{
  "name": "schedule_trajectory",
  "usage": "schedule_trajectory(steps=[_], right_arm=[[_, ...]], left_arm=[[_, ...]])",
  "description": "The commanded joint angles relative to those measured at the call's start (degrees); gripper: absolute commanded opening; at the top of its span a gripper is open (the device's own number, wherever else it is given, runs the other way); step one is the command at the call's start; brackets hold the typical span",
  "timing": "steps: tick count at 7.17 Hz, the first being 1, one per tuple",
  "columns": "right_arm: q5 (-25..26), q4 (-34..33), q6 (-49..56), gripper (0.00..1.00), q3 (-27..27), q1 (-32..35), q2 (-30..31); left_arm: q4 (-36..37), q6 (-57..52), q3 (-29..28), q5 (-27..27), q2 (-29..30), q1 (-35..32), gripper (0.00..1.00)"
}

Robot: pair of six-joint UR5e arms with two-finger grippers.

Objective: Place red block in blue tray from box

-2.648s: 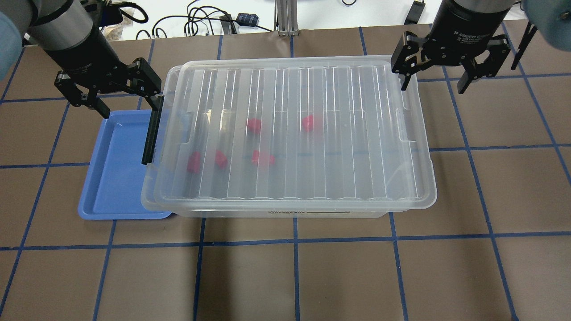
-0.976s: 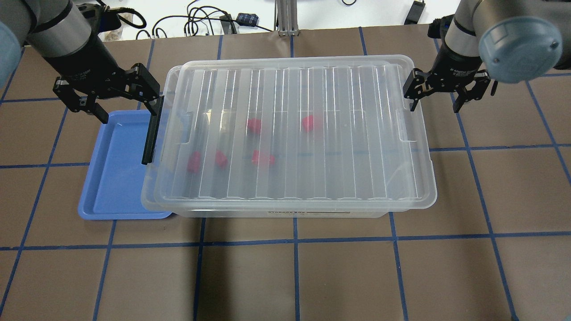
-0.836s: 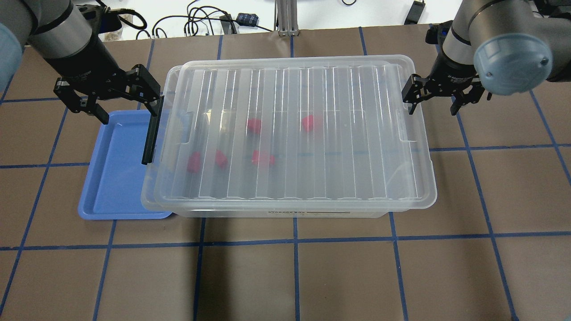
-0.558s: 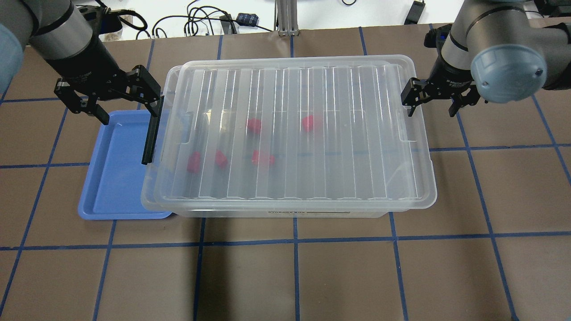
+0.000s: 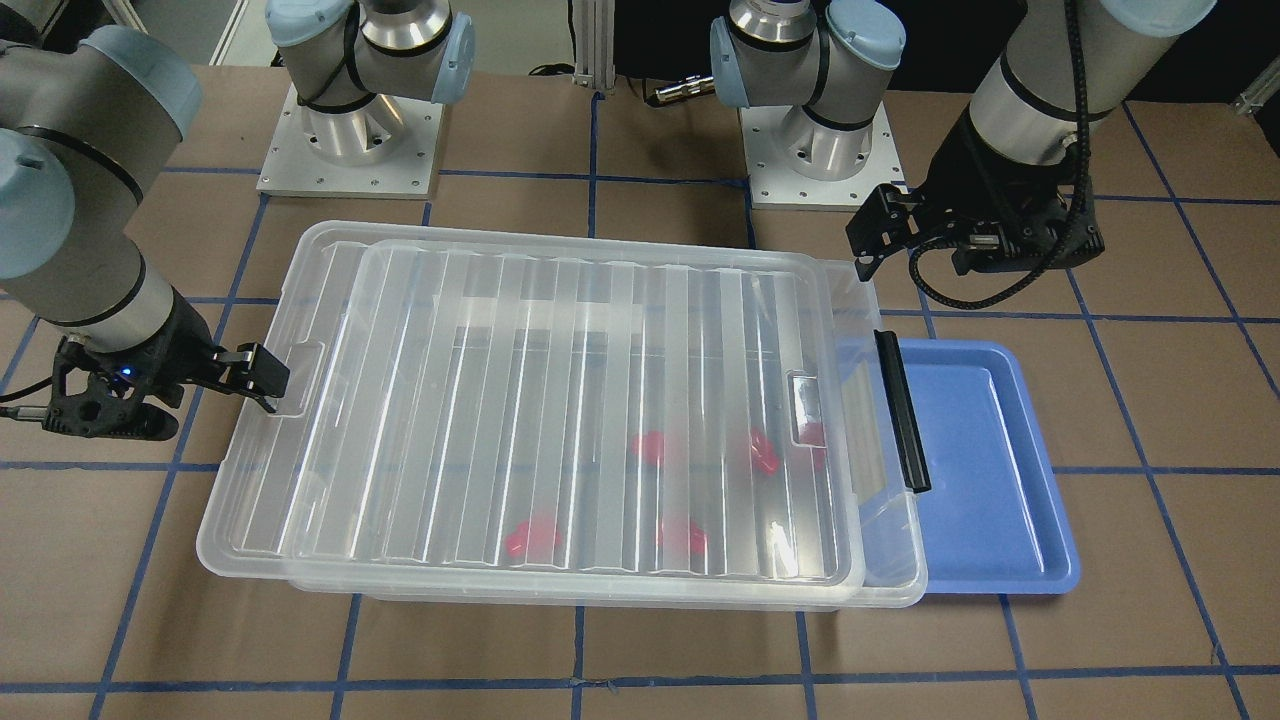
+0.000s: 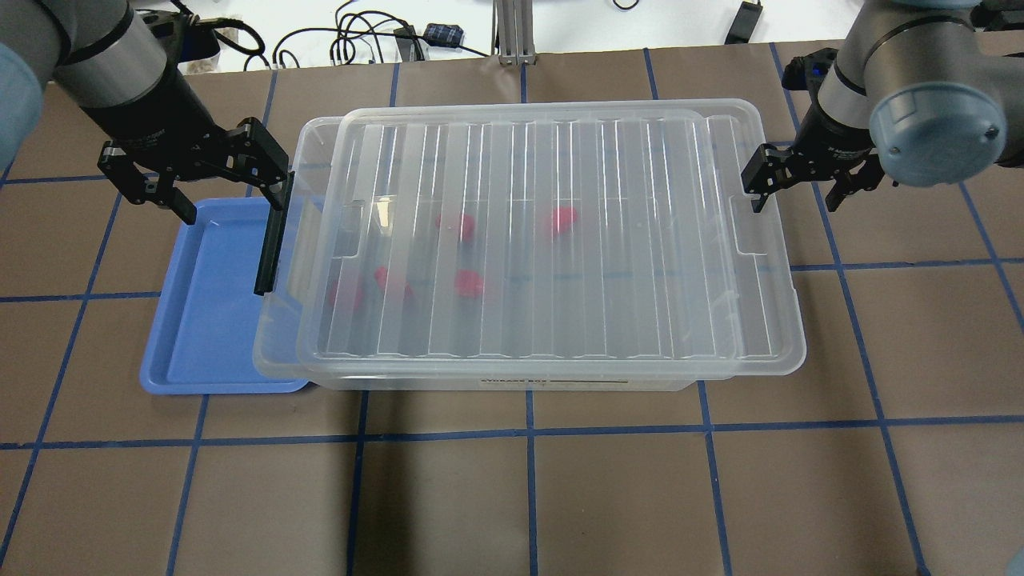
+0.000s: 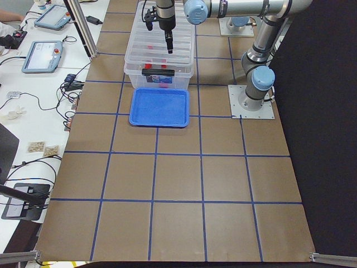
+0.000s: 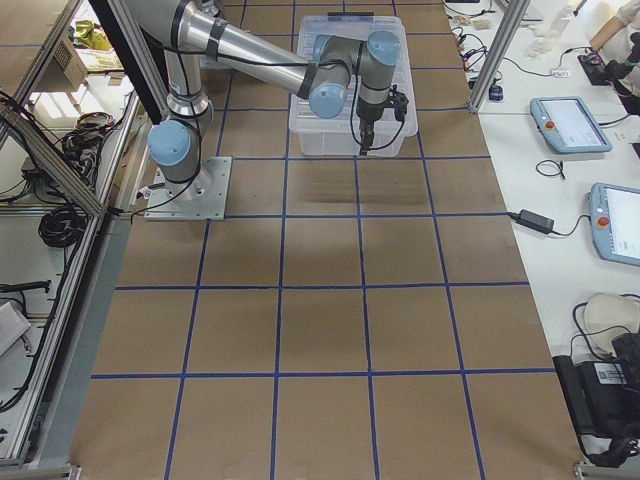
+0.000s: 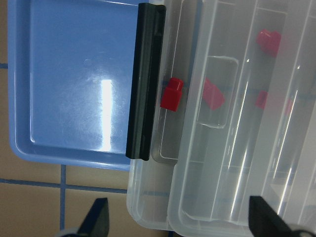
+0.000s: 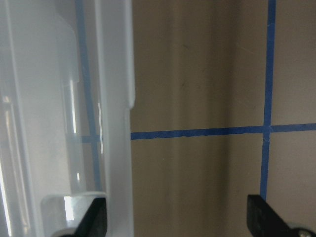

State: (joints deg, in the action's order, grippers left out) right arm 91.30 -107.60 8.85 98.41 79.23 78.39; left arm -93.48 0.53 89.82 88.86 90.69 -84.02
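Observation:
The clear box (image 6: 276, 352) holds several red blocks (image 6: 562, 220) under its ribbed lid (image 6: 560, 320). The lid sits shifted toward my right, leaving a strip uncovered at the latch end. In the left wrist view one red block (image 9: 172, 95) shows in that strip beside the black latch (image 9: 144, 84). The blue tray (image 6: 208, 320) lies against the box's left end, partly under it. My left gripper (image 6: 230, 188) is open and empty above the tray's far end and the latch. My right gripper (image 6: 796, 188) is open, with one finger (image 6: 756, 178) against the lid's right end rim.
Brown table with blue grid tape (image 6: 528, 436). Cables (image 6: 360, 40) lie beyond the far edge. The two arm bases (image 5: 350, 130) stand behind the box in the front-facing view. Operators' benches with tablets (image 8: 570, 125) show in the side views.
The right gripper came down to the lid's right end and moved right; the lid slid right with it, uncovering a strip at the latch end. The left arm barely moved.

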Motion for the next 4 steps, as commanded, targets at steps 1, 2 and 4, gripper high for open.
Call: schedule_trajectory(steps=[1, 2, 4], right_arm=[[0.46, -0.16, 4.22, 1.00, -0.15, -1.26, -0.08], [0.11, -0.07, 5.81, 1.00, -0.15, -3.27, 0.10], [0.19, -0.07, 8.72, 1.00, -0.33, -5.48, 0.01]], left_arm=[[-0.03, -0.17, 0.00, 0.00, 0.01, 0.00, 1.00], [-0.03, -0.09, 0.00, 0.00, 0.01, 0.00, 1.00], [0.14, -0.18, 0.00, 0.00, 0.10, 0.17, 1.00]])
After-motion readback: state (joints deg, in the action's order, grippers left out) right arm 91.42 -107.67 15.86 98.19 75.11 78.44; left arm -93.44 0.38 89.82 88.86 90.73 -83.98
